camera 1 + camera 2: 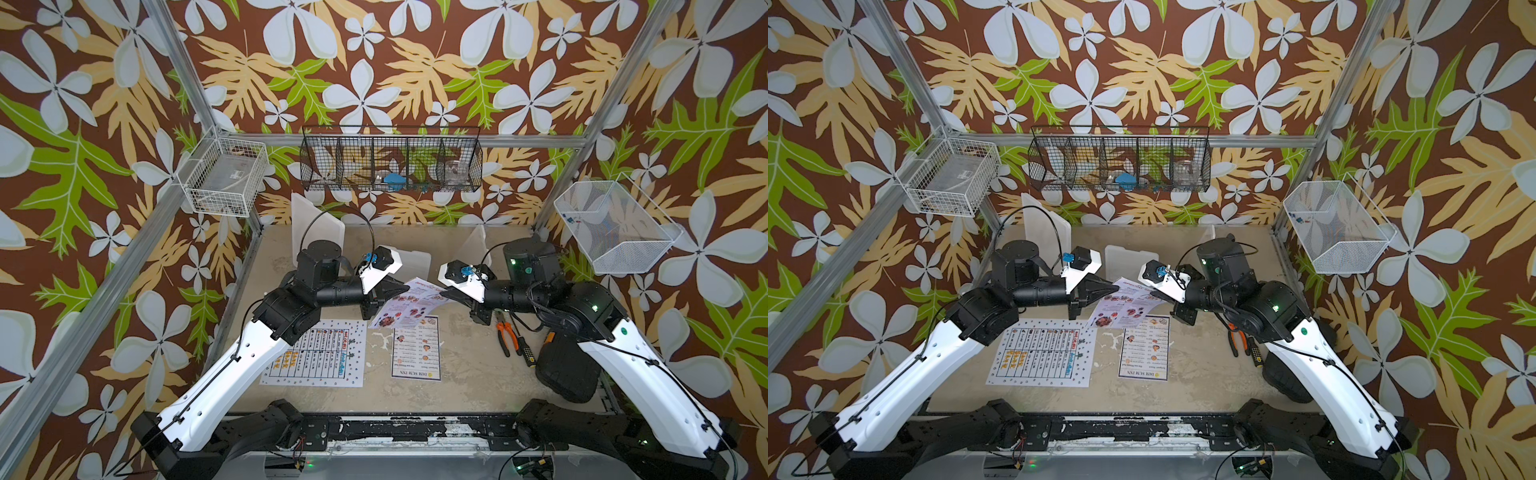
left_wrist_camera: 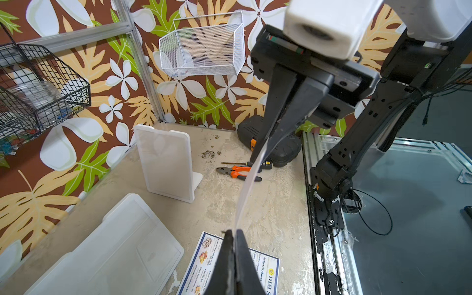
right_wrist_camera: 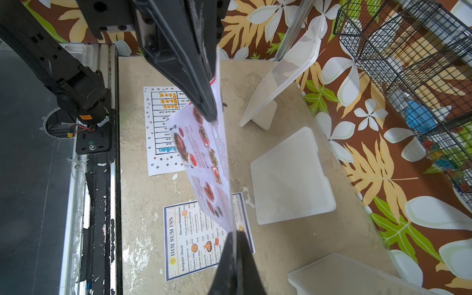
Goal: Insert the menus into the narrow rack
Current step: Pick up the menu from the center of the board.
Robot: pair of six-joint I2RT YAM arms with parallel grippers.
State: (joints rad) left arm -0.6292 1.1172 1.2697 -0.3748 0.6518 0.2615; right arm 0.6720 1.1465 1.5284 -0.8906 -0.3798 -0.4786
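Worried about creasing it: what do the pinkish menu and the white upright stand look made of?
The pinkish menu: thin printed paper, possibly laminated; it bows in a smooth curve without creasing. The white upright stand: rigid frosted plastic, probably acrylic; its flat panel looks translucent, with rounded corners.

On the worktop [image 1: 478,374], the large menu [image 1: 316,357] lies left of the DIM SUM INN menu [image 1: 415,347]. Behind both, the SPECIAL MENU sheet [image 1: 409,303] spans between the left fingers [image 1: 392,289] and right fingers [image 1: 455,297]. Pliers [image 1: 508,332] lie farther right.
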